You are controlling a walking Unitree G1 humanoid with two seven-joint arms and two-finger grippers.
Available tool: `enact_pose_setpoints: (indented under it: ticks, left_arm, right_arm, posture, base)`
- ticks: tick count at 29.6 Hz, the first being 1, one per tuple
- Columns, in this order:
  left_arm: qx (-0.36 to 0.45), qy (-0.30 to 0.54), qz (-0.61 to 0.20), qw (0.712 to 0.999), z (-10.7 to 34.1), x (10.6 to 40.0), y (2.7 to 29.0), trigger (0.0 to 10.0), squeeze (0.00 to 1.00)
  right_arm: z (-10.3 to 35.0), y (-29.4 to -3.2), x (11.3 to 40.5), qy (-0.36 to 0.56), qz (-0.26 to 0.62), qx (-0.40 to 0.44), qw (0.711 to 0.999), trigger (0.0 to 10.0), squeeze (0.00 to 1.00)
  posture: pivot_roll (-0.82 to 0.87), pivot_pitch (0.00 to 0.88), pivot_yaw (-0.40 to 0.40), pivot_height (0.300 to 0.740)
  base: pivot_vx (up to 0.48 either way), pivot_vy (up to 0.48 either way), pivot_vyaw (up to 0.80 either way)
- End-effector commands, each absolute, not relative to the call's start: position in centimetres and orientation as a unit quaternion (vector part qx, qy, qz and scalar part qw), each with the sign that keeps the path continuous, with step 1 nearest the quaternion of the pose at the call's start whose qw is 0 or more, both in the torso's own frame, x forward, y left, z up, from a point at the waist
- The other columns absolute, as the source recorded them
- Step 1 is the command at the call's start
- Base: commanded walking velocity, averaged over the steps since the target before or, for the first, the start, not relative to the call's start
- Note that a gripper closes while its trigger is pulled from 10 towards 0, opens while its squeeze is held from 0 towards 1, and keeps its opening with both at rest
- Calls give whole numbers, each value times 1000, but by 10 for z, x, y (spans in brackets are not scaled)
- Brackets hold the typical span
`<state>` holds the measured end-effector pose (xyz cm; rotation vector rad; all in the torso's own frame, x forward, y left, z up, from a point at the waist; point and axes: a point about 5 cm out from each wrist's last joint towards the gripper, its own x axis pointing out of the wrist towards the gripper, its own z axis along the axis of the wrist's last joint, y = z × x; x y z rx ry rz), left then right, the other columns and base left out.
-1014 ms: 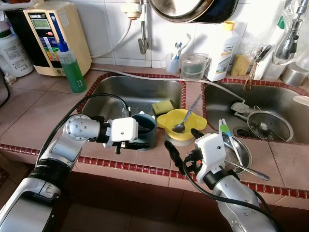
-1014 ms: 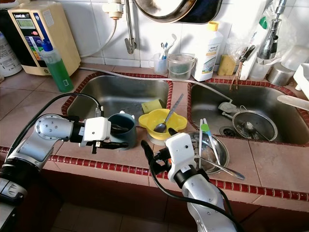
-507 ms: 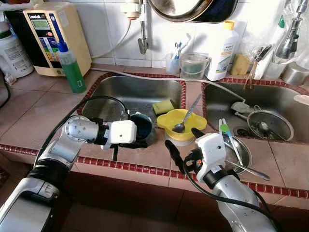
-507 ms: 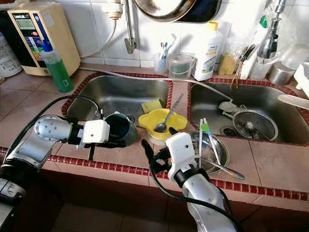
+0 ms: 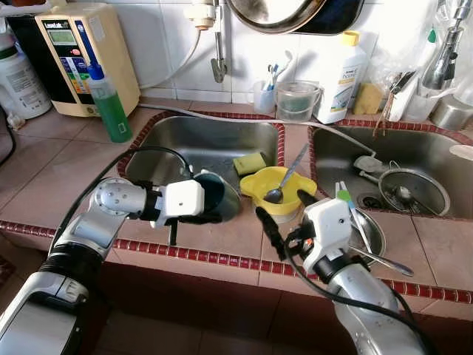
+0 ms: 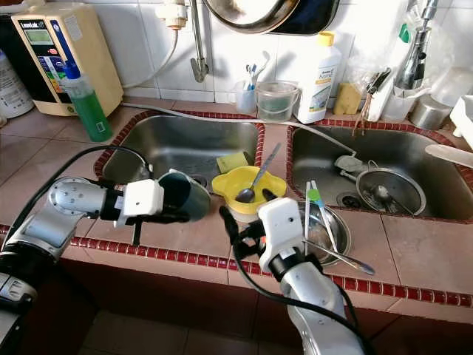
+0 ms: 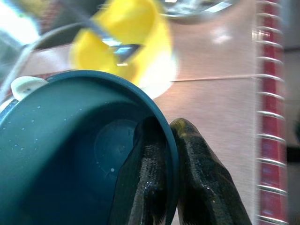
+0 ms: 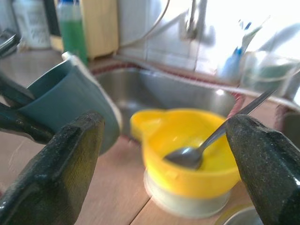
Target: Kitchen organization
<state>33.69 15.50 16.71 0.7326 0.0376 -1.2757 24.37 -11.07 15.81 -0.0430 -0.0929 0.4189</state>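
Teal cup [image 5: 214,196], at centre-left of the frame, was tilted on its side over the counter's edge by the left sink [image 5: 214,144], its rim pinched between the left gripper's [image 7: 171,140] fingers. It looked light, rigid and possibly wet, so slippery. The right gripper [image 8: 164,140] hung spread wide before the yellow bowl [image 5: 277,191], leaving little room.

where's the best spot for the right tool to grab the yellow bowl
Probably the near rim of the yellow bowl, one finger inside and one outside, coming from the robot's side where the open right tool already faces it. The spoon leans over the far rim, so the near edge is free, and the thin wall suits a pinch.
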Motion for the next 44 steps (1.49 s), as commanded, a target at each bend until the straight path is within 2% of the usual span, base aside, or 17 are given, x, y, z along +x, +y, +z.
enact_pose_setpoints:
  ticks: [1,4,5,6,7,8,11,12,13,20,28,31,33,44]
  left_arm:
    - [323,1,-557,765,179,342,161,0,0]
    - [297,-14,-524,798,181,344,165,0,0]
    - [278,-24,-504,817,184,344,167,0,0]
    - [278,-24,-504,817,184,344,167,0,0]
    - [257,-33,-482,837,186,346,167,1412,0]
    - [247,-38,-472,845,186,346,167,10000,0]
    - [195,-62,-428,880,190,346,167,10000,0]
    - [195,-62,-428,880,190,346,167,10000,0]
    - [170,-81,-400,897,193,346,166,10000,0]
    - [87,-145,-303,938,202,342,149,10000,0]
    - [-9,-169,-213,962,205,329,132,10000,0]
    - [-19,-174,-190,966,201,322,129,10000,0]
    - [-52,-151,-172,972,195,320,128,10000,0]
    - [-32,-127,-180,975,190,320,126,10000,0]
  right_arm:
    - [164,-113,246,-62,201,-11,978,10000,0]
    - [168,-116,252,-74,189,-8,979,10000,0]
    - [170,-118,256,-80,182,-5,980,10000,0]
    - [170,-118,256,-80,182,-5,980,10000,0]
    - [172,-119,259,-85,173,0,981,10000,0]
    - [173,-120,261,-87,169,2,982,10000,0]
    - [177,-123,267,-96,146,11,984,10000,0]
    - [177,-123,267,-96,146,11,984,10000,0]
    - [179,-124,268,-104,138,9,985,10000,0]
    - [187,-136,277,-132,81,17,988,10000,0]
    - [191,-144,283,-154,33,20,987,10000,0]
    - [191,-154,285,-160,4,24,987,10000,0]
    - [190,-159,285,-163,-14,25,986,10000,0]
    - [182,-144,279,-160,19,22,987,10000,0]
  posture:
    - [-118,13,62,740]
    - [-113,9,51,740]
    - [-107,7,44,740]
    - [-107,7,44,740]
    - [-106,4,35,740]
    - [-102,4,33,740]
    - [-100,0,30,740]
    - [-100,0,30,740]
    - [-98,0,23,740]
    - [-100,0,11,740]
    - [-102,0,3,740]
    - [-101,0,3,740]
    - [-98,0,0,740]
    - [-107,0,18,740]
  base:
    - [0,0,0]
    - [0,0,0]
    - [0,0,0]
    - [0,0,0]
    - [0,0,0]
    - [0,0,0]
    - [0,0,0]
    - [0,0,0]
    - [0,0,0]
    - [0,0,0]
    - [0,0,0]
    - [0,0,0]
    - [0,0,0]
    - [0,0,0]
